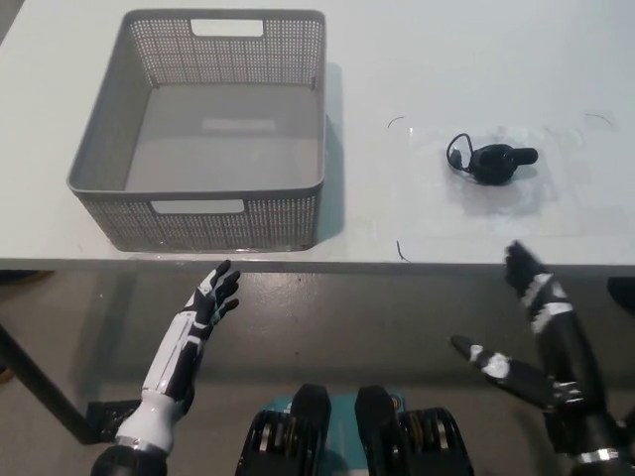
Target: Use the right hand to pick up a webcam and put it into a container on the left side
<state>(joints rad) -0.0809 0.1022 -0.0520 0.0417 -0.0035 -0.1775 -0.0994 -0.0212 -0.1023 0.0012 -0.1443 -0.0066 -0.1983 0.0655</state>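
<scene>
A small black webcam (493,162) with a short curled cable lies on the white table at the right, inside a faint marked rectangle. A grey perforated basket (119,169) stands on the table's left side, and nothing is in it. My black right hand (541,327) hangs open below the table's front edge, short of the webcam and slightly to its right. At the lower left my white left hand (210,302) rests open, below the basket and off the table.
The white table (466,59) fills the upper picture; its front edge (327,265) runs across the middle. Below it is grey floor, with a dark table leg (35,382) at the far left.
</scene>
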